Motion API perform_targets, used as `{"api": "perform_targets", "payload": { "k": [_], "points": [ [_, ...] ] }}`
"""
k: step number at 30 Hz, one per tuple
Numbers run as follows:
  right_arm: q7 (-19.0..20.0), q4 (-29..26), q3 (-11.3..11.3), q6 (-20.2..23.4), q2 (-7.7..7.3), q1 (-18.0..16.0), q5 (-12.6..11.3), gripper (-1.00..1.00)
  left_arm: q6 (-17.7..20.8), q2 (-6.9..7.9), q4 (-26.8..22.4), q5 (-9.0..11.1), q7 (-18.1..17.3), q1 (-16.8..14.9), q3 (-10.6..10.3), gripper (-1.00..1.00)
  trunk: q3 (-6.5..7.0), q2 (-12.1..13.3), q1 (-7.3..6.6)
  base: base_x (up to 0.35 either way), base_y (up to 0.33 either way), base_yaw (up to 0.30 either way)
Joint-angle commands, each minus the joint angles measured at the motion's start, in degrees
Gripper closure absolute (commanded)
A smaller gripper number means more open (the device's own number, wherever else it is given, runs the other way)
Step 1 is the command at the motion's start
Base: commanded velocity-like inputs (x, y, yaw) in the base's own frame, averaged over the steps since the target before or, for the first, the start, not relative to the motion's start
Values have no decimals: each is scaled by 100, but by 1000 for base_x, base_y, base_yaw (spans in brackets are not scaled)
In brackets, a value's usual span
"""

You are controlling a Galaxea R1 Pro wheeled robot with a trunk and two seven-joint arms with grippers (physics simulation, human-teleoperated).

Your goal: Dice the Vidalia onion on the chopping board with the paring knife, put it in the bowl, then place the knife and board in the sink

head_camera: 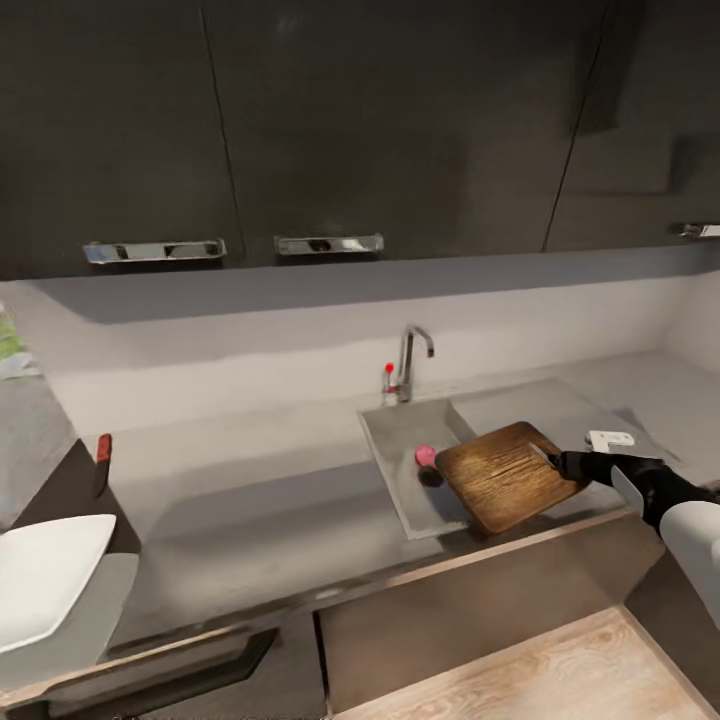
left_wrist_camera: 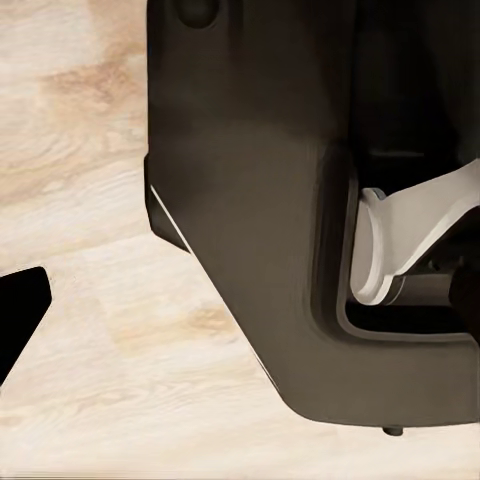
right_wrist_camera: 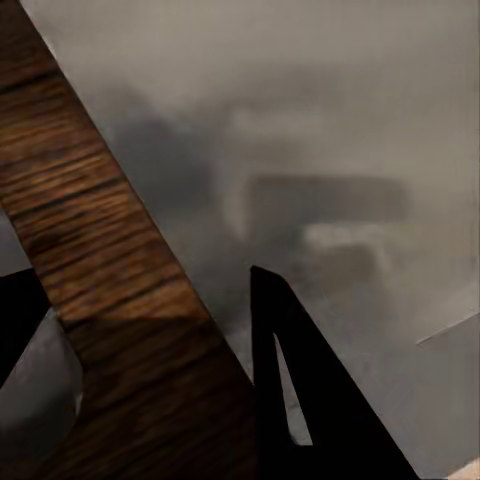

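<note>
Brown wood of the chopping board (head_camera: 505, 475) is pinched at 1 edge by the right gripper (head_camera: 557, 461) and held tilted over the sink (head_camera: 405, 428). It should be lowered slowly, kept off the tap (head_camera: 410, 360), then released.

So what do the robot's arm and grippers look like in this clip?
In the head view the right arm has a white rounded shell that turns glossy black toward the wrist, ending in the black right gripper. Its wrist view shows a flat, black, pointed finger with a slim cut-out.

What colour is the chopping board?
Dark brown wood grain chopping board, clearest in the head view.
</note>
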Motion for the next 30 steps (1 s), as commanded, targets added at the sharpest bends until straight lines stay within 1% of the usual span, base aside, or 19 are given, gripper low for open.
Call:
{"api": "perform_targets", "payload": {
  "k": [1, 8, 12, 27, 30],
  "points": [
    [5, -11, 2, 37, -4, -6, -73, 100, -6, -1, -6, 4, -6, 1, 4, -100, -13, -13, 4, 0, 291, 226],
    [5, -11, 1, 37, -9, -6, -73, 100, -6, -2, 0, 0, -6, 1, 4, -100, -30, -13, 4, -6, 291, 226],
    [-1, -11, 0, 37, -12, -6, -73, 100, -6, -8, 1, -1, -7, 1, 4, -100, -37, -13, 4, -99, 288, 173],
    [-25, -11, 0, 37, -9, -6, -65, 100, -6, -9, 0, -3, -7, 1, 4, -100, -39, -13, 4, -142, 281, 11],
    [-32, -11, 0, 37, -6, -6, -65, 100, -6, -10, -3, -3, -7, 1, 4, -100, -39, -13, 4, -57, 291, 0]
  ]
}}
